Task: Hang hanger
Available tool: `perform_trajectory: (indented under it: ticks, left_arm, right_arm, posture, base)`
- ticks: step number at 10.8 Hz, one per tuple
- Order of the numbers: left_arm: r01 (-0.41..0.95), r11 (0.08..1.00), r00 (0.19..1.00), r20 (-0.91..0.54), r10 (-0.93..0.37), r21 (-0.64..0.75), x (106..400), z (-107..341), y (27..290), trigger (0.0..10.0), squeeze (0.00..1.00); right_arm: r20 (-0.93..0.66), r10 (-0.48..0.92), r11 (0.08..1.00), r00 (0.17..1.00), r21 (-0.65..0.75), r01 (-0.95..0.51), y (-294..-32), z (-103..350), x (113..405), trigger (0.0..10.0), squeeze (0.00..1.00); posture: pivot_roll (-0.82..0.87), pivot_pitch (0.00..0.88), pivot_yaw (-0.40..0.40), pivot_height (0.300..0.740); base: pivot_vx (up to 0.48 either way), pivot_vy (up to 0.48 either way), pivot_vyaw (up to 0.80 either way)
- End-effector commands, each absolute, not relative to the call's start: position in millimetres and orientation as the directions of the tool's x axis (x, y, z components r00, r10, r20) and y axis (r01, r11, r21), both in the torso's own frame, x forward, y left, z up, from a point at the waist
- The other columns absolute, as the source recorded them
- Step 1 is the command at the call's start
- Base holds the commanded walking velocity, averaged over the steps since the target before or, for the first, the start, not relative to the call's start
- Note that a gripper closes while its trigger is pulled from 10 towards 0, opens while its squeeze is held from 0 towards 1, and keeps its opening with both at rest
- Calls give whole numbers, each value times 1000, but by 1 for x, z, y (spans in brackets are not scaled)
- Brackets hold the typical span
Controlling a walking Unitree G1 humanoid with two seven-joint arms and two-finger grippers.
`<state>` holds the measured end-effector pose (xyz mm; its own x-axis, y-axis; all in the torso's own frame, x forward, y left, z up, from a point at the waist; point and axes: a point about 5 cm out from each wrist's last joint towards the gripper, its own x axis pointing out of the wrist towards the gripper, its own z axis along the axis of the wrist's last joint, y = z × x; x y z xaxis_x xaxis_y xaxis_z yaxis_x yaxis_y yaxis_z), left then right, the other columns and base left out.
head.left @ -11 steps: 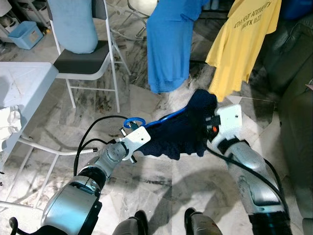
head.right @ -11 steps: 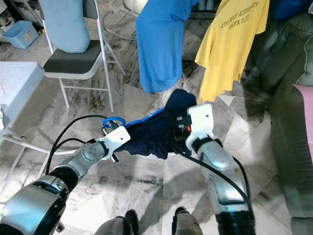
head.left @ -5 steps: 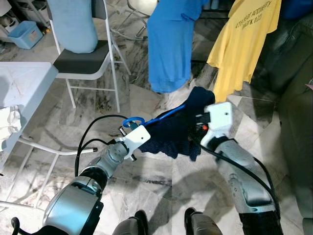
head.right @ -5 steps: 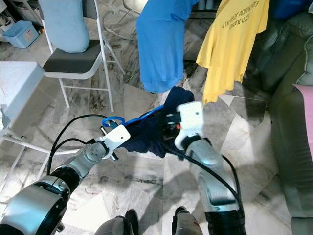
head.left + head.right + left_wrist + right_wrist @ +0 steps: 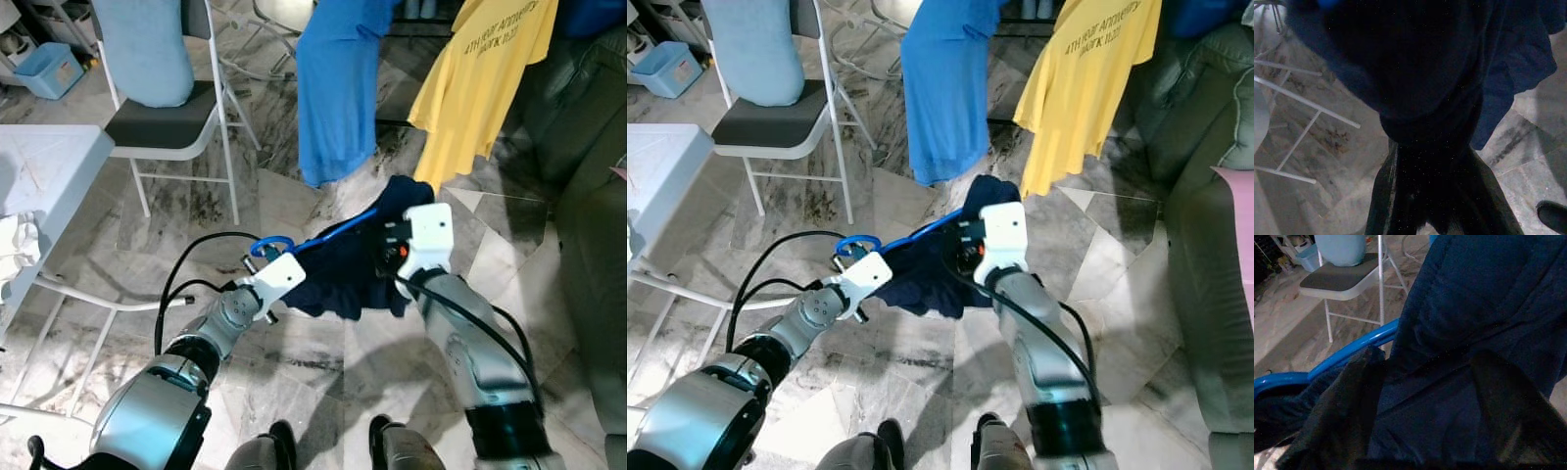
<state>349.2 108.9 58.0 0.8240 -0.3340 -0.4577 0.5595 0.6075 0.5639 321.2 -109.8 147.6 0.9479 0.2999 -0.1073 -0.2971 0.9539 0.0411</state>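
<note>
Most of the blue hanger (image 5: 323, 235) is buried under the dark navy garment (image 5: 358, 259), just the hook and a bit of one arm poke out. The left gripper (image 5: 1430, 196) is beside the cloth, closed on the hanger's hook. The right gripper (image 5: 1425, 396) shows blurry dark fingers (image 5: 1498, 401) against fabric. The yellow shirt (image 5: 490, 78) and blue shirt (image 5: 338, 88) get cut off at the top edge.

Both silver arms reach forward and inward, wrists angled toward each other over the floor. The left gripper (image 5: 266, 257) is closed on a blue hanger (image 5: 294, 245); the right gripper (image 5: 1420, 396) has fingers spread around dark cloth.
</note>
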Motion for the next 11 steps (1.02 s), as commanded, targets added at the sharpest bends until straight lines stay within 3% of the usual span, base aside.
perform_trajectory:
  ticks: [1,11]
  left_arm:
    - [552,622,827,-459,-324,556,347,54,113,10000,0]
    - [542,646,830,-462,-311,538,346,52,116,10000,0]
  right_arm:
    - [-114,310,951,944,54,-306,-104,145,322,0,0]
    - [-78,226,974,971,-5,-227,-127,144,329,0,0]
  posture:
    - [-229,232,132,740]
    - [-230,225,116,740]
  base:
    - [0,0,0]
    - [0,0,0]
